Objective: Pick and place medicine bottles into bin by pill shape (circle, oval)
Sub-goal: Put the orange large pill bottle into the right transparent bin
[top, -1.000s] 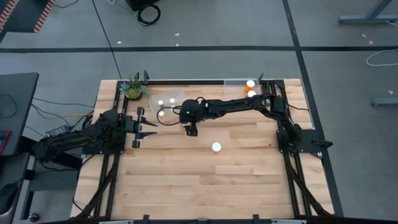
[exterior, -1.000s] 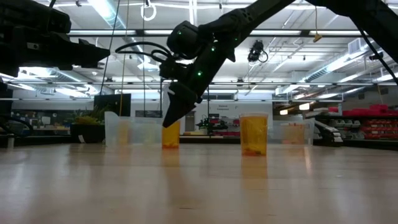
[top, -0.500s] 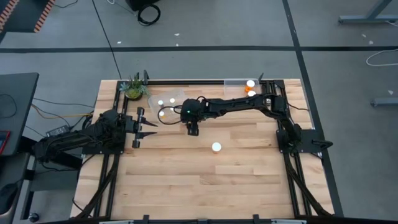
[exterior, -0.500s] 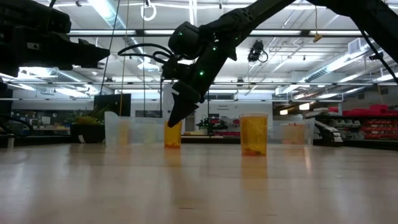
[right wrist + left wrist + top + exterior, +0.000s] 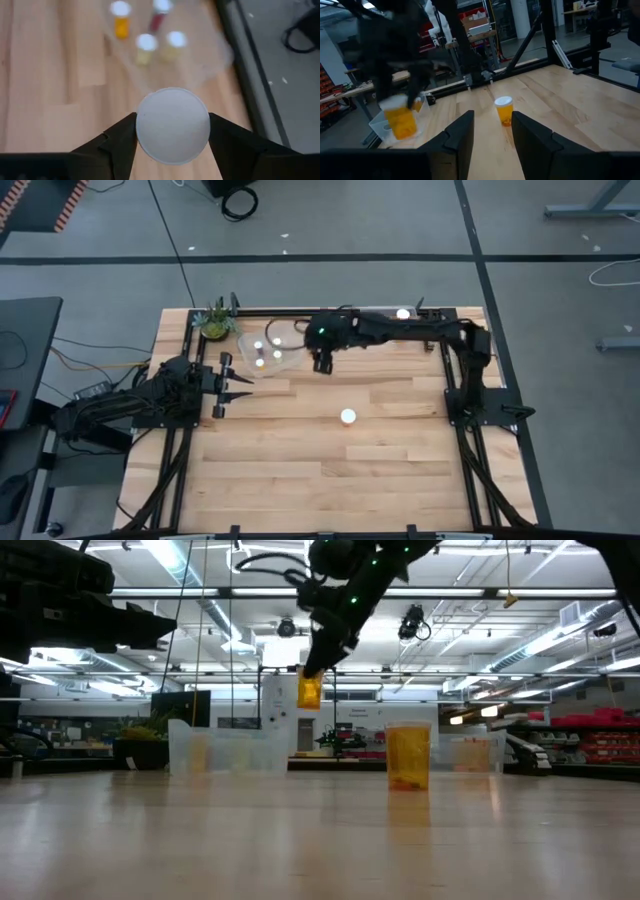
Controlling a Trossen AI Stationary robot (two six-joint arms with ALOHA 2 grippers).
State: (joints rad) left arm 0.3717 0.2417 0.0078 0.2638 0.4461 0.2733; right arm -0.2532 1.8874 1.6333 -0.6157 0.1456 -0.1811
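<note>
Lifted off the surface [image 5: 300, 470] since a second ago, the orange bottle [image 5: 309, 691] now hangs upright, cap up and long axis vertical, clamped in the right gripper [image 5: 172, 131] jaws beside the clear bin [image 5: 265, 350] near the far edge. That bin holds white-capped bottles [image 5: 147, 44]. One more orange bottle [image 5: 347, 417] stands upright mid-surface, with open wood all round it. At the left edge the left gripper [image 5: 491, 131] waits, jaws slightly apart on nothing.
</note>
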